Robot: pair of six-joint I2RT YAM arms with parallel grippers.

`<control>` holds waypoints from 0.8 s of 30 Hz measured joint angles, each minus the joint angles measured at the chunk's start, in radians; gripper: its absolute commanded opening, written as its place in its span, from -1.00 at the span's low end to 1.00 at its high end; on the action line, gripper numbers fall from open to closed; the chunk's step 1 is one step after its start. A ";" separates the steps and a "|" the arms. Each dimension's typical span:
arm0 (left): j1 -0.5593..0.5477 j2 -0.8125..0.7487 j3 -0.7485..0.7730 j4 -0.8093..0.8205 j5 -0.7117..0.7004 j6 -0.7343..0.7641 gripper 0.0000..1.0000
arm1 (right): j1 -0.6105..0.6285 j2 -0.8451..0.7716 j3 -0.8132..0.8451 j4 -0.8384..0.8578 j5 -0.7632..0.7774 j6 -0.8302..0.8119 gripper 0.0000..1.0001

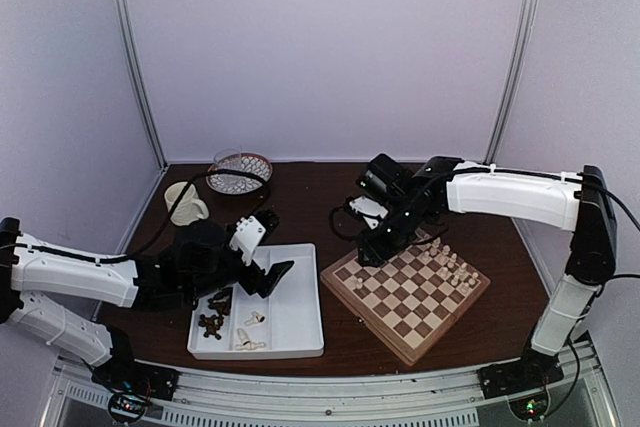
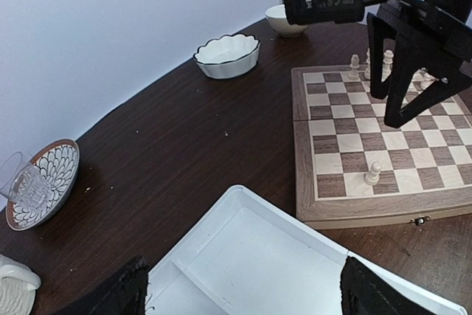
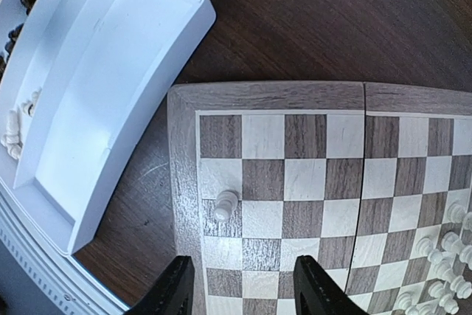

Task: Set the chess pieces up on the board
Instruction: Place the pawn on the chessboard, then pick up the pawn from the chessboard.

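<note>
The board [image 1: 400,307] lies right of centre. Several cream chess pieces [image 1: 452,265] stand in rows on its right side, and one cream pawn [image 1: 358,283] stands alone near its left edge. My right gripper [image 1: 373,247] hovers over the board's left part, open and empty; in the right wrist view [image 3: 243,293] the lone pawn [image 3: 225,204] is just ahead of its fingers. My left gripper [image 1: 272,273] is open and empty above the white tray [image 1: 295,307]. The tray's left compartment holds dark pieces [image 1: 213,314] and the middle one cream pieces [image 1: 250,332].
A patterned plate with a glass [image 1: 240,172] and a cream mug [image 1: 185,202] stand at the back left. Two white bowls [image 2: 227,54] stand behind the board. The right arm reaches across the board's far side.
</note>
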 measured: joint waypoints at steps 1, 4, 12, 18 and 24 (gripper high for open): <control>0.000 0.000 0.000 0.001 -0.002 0.000 0.79 | 0.002 0.010 0.002 -0.003 0.000 -0.005 -0.10; 0.000 0.001 0.000 0.001 -0.006 0.000 0.79 | 0.013 0.027 0.002 -0.014 0.000 -0.015 -0.16; 0.000 0.015 0.002 -0.004 -0.015 0.000 0.77 | 0.053 0.126 0.069 -0.036 0.005 -0.026 -0.28; 0.000 0.016 0.011 -0.010 -0.016 -0.006 0.77 | 0.066 0.182 0.080 -0.059 0.011 -0.028 -0.29; 0.000 0.016 0.014 -0.023 -0.018 -0.014 0.76 | 0.073 0.219 0.104 -0.070 0.015 -0.044 -0.32</control>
